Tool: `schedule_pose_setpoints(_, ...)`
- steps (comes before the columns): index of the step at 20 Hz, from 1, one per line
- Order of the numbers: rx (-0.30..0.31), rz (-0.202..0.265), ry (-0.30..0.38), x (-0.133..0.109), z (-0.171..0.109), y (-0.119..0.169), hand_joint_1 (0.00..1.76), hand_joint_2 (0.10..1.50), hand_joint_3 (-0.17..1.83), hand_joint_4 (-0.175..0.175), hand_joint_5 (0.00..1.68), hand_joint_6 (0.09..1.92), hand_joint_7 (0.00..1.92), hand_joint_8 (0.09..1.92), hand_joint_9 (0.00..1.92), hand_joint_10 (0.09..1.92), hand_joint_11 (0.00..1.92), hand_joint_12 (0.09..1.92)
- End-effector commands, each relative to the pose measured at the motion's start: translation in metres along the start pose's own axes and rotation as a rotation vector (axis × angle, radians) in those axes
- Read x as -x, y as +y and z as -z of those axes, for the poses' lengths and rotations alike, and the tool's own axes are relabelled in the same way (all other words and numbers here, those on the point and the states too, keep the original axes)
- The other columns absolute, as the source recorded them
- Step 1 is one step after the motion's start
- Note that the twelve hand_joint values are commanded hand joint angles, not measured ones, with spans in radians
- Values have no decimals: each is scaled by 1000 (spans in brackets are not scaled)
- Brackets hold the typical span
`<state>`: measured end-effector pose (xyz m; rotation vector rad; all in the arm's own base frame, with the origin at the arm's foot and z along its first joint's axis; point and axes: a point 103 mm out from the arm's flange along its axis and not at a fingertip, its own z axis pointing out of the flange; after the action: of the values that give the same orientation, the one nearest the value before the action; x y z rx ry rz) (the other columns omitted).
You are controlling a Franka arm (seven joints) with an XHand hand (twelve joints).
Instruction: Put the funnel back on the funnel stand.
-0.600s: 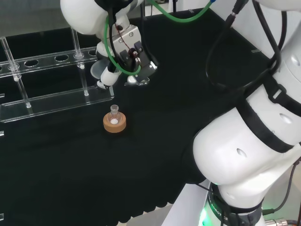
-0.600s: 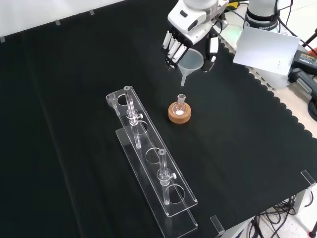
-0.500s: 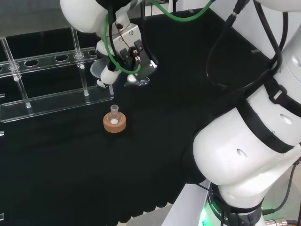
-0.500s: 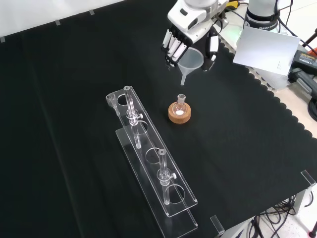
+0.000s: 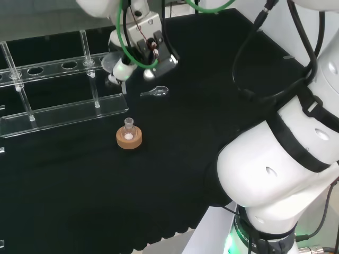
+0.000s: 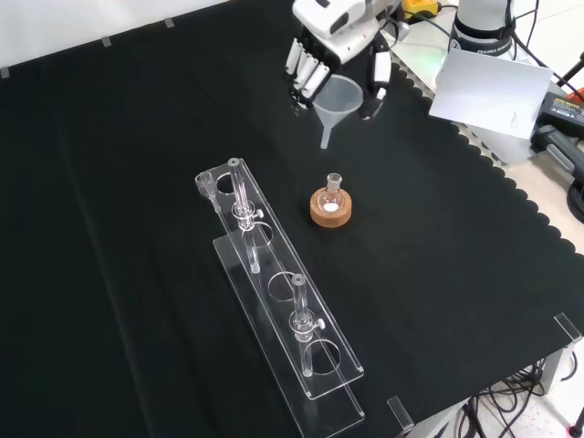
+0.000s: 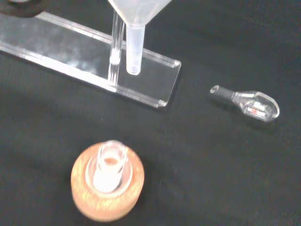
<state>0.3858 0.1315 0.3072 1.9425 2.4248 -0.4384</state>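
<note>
The hand (image 6: 339, 36) is shut on a translucent funnel (image 6: 337, 95), fingers on one side of its rim and the thumb on the other, spout pointing down. In the front view it hangs above the cloth, beyond and slightly left of a small round flask (image 6: 331, 195) on a cork ring. In the head view the hand (image 5: 139, 42) holds the funnel (image 5: 110, 64) close to the right end of the clear funnel stand (image 5: 53, 67), a long rack with round holes. The wrist view shows the funnel spout (image 7: 134, 47) over the stand's base (image 7: 89, 61).
The flask on its cork ring (image 5: 128, 138) stands in front of the stand in the head view. A small clear glass scoop (image 5: 156, 92) lies on the cloth to the right of the stand's end. The arm's white links (image 5: 280, 159) stand at the head view's right.
The hand has risen with the funnel and moved toward the stand's end: left and up in the front view. The scoop, earlier under the hand, now shows in the head view.
</note>
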Motion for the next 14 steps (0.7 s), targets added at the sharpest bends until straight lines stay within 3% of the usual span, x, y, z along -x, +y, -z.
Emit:
schedule_pose_setpoints(1,36,-19,17,17,26,16,765,842,482,-17,897,662,827,626,1206,222,955,996)
schedule_pose_setpoints(14,61,16,57,34,53,69,782,837,482,-17,897,672,816,632,1209,206,954,994)
